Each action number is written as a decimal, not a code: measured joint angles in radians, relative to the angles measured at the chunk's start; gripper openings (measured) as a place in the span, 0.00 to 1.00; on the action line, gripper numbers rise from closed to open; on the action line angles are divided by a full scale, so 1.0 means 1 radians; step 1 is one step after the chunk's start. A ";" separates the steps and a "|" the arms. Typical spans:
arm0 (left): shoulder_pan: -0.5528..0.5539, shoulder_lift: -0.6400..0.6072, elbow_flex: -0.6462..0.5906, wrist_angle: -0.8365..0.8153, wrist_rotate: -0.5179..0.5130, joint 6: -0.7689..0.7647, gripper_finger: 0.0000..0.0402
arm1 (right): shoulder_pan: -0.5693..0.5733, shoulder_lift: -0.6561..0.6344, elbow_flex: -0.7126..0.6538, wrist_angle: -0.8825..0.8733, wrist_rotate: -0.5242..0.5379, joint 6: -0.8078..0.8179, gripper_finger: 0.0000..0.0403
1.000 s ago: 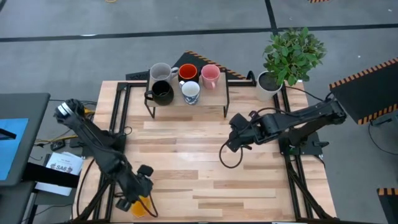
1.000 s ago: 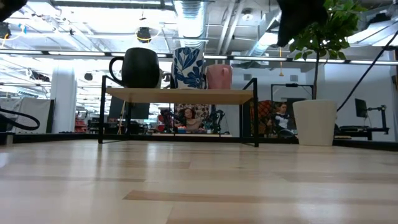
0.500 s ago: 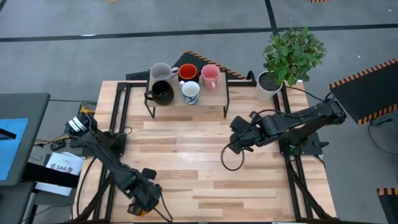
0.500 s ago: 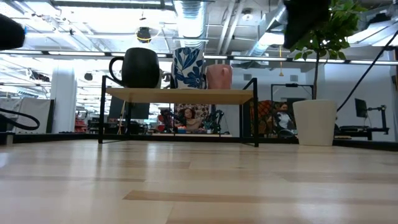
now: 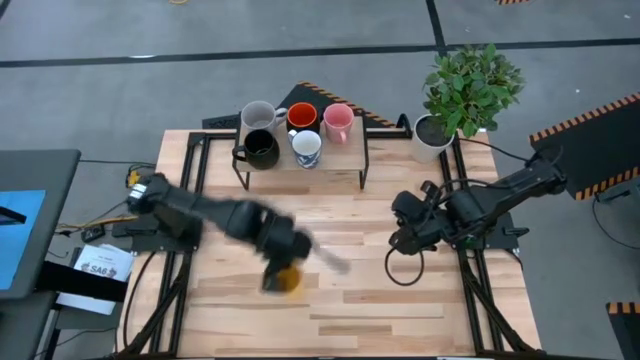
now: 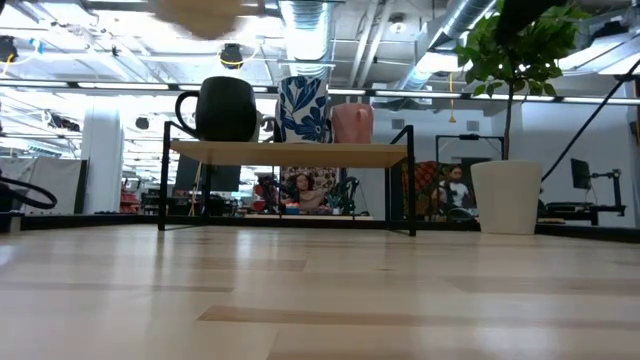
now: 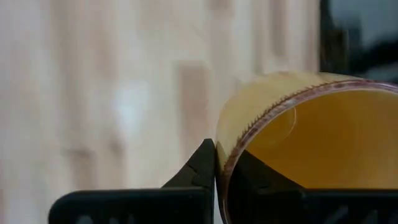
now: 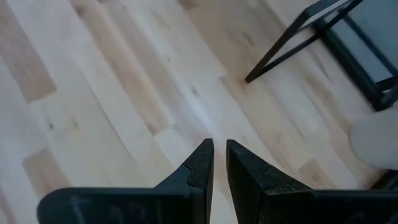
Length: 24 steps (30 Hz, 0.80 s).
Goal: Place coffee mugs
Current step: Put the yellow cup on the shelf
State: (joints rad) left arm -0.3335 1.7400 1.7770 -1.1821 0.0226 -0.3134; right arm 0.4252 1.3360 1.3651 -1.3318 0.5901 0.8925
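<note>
My left gripper (image 5: 280, 262) is over the table's middle left, blurred, shut on the yellow-orange mug (image 5: 289, 281). That mug shows as a blur at the top of the low view (image 6: 200, 10). Five more mugs stand on the small rack (image 5: 345, 152) at the far edge: grey (image 5: 258, 115), red-orange (image 5: 302, 117), pink (image 5: 338, 122), black (image 5: 262, 148) and white with a blue pattern (image 5: 307, 148). My right gripper (image 5: 405, 236) hangs over the table's right part. It holds nothing, and only a narrow gap shows between its fingers (image 8: 219, 163). My left gripper pinches the yellow-orange mug's wall at the rim (image 7: 225, 163). One finger (image 7: 202, 169) lies outside the mug and the other (image 7: 252, 177) inside its opening. The mug is lifted clear of the table.
A white pot with a green plant (image 5: 432, 136) stands at the far right corner, beside the rack. Black frame bars (image 5: 192, 175) run along the table's left and right sides. A loop of cable (image 5: 405, 268) hangs under my right arm. Bare wood lies in front of the rack.
My left gripper has shut on the yellow-orange mug at the table's near left corner. It has lifted the mug clear and swung fast toward the table's middle and the far side. My right gripper has drawn back a little toward the table's right edge.
</note>
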 joint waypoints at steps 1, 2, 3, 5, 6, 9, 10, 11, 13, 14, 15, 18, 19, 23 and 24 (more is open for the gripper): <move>0.040 0.020 0.062 -0.016 -0.022 0.012 0.01 | 0.000 -0.005 0.000 -0.001 0.012 0.006 0.17; 0.081 0.040 0.119 -0.021 -0.045 0.022 0.01 | -0.002 -0.010 0.000 0.000 0.020 0.008 0.17; 0.122 0.058 0.174 -0.014 -0.065 0.023 0.01 | -0.003 -0.015 0.000 0.001 0.030 0.008 0.17; 0.200 0.091 0.270 0.009 -0.115 0.022 0.00 | -0.010 -0.024 0.000 0.002 0.042 0.008 0.17; 0.237 0.106 0.309 0.024 -0.139 0.023 0.00 | -0.016 -0.029 0.000 0.003 0.042 0.008 0.17; 0.339 0.148 0.396 0.094 -0.174 0.023 0.00 | -0.036 -0.042 0.000 0.009 0.043 0.009 0.17; 0.369 0.163 0.416 0.122 -0.178 0.025 0.00 | -0.042 -0.045 0.000 0.017 0.043 0.009 0.17; 0.395 0.176 0.432 0.140 -0.183 0.025 0.00 | -0.050 -0.048 0.000 0.027 0.043 0.009 0.17; 0.440 0.195 0.443 0.154 -0.193 0.040 0.00 | -0.065 -0.053 0.000 0.052 0.043 0.009 0.17; 0.461 0.203 0.443 0.153 -0.189 0.043 0.00 | -0.073 -0.055 0.000 0.061 0.043 0.009 0.17; 0.482 0.211 0.444 0.148 -0.189 0.044 0.00 | -0.081 -0.056 0.000 0.071 0.043 0.009 0.17; 0.534 0.229 0.443 0.136 -0.189 0.064 0.00 | -0.104 -0.056 0.000 0.103 0.042 0.009 0.17; 0.550 0.230 0.443 0.136 -0.187 0.080 0.00 | -0.112 -0.056 0.000 0.115 0.042 0.009 0.17; 0.600 0.228 0.444 0.146 -0.189 0.156 0.00 | -0.148 -0.056 0.000 0.156 0.041 0.028 0.17; 0.612 0.228 0.444 0.146 -0.185 0.174 0.00 | -0.157 -0.056 0.000 0.164 0.041 0.032 0.17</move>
State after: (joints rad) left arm 0.2788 1.9678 2.2208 -1.0365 -0.1623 -0.1390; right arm 0.2685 1.2800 1.3651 -1.1676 0.6308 0.9248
